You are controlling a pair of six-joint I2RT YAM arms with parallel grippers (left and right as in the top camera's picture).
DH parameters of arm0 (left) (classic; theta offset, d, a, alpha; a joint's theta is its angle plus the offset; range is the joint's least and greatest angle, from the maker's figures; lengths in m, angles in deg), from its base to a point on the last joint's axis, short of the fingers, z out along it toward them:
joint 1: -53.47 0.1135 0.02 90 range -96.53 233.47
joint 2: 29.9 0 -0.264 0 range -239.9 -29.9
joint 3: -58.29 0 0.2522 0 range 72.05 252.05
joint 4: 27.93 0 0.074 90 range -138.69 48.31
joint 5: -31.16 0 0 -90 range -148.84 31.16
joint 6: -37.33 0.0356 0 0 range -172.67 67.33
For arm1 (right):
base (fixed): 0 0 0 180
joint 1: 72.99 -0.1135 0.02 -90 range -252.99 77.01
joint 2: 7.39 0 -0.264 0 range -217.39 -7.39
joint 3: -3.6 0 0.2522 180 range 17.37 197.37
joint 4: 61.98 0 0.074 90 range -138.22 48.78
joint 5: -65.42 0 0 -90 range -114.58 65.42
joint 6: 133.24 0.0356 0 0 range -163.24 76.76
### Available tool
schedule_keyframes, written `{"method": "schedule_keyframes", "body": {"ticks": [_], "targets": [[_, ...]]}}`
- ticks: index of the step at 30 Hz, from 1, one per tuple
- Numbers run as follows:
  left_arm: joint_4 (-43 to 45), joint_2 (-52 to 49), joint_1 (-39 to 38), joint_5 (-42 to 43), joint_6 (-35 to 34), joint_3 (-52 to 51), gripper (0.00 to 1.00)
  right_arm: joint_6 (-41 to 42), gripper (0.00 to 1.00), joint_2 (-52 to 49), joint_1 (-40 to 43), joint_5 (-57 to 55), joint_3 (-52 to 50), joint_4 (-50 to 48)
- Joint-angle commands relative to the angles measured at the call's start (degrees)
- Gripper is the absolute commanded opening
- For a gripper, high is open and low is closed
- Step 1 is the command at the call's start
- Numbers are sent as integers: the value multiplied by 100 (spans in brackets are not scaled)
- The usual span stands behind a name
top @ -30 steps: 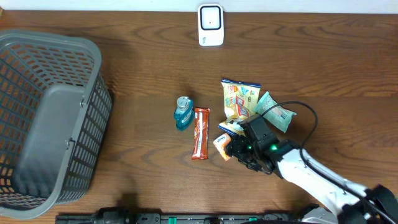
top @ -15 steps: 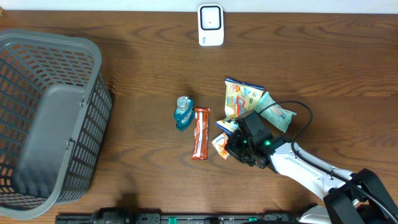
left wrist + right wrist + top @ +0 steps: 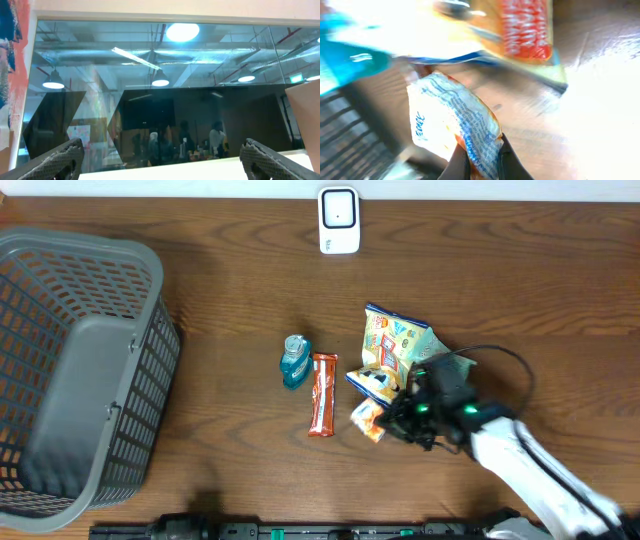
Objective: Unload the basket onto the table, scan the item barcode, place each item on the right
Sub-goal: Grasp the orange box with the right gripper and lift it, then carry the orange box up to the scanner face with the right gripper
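The item, a small white-and-orange snack packet [image 3: 367, 420] with blue print, lies at the table's centre right. My right gripper [image 3: 392, 418] is shut on its right end. In the right wrist view the two dark fingers [image 3: 461, 161] pinch the packet [image 3: 450, 125] between them, and the gripper [image 3: 482, 152] sits low in the frame. No barcode shows on the packet. The white scanner [image 3: 339, 220] stands at the far edge of the table. My left gripper [image 3: 161, 147] is open, holds nothing, and points at a window; the overhead view does not show it.
A grey basket [image 3: 150, 395] fills the left side. A blue bottle [image 3: 294, 361] and an orange bar [image 3: 322, 394] lie mid-table. A yellow chip bag [image 3: 395, 340] and a blue-white packet [image 3: 372, 383] sit right behind the held packet.
My right gripper shut on the white-and-orange packet, then rose slightly with it. The chip bag shifted a little. The left gripper has not changed.
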Motion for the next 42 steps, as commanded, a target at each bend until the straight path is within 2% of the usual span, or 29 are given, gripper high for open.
{"method": "schedule_keyframes", "body": {"ticks": [1, 6, 13, 19, 29, 31, 42], "targets": [[37, 7, 31, 11, 48, -20, 99, -457, 1, 968, 675, 1502, 9, 337], [190, 9, 28, 11, 17, -267, 99, -407, 1, 2079, 1438, 3067, 9, 767], [210, 9, 28, 11, -251, -437, 99, 627, 1, 2653, 1626, 4811, 9, 1506], [210, 9, 28, 11, -251, -435, 99, 1276, 1, 2682, 1626, 5370, 9, 1696], [210, 9, 28, 11, -251, -435, 99, 1290, 1, 2682, 1626, 5445, 9, 1692], [210, 9, 28, 11, -254, -435, 99, 1290, 1, 2682, 1626, 5383, 9, 1690], [208, 9, 28, 13, -254, -435, 99, 1198, 1, 2682, 1626, 1327, 9, 1567]]}}
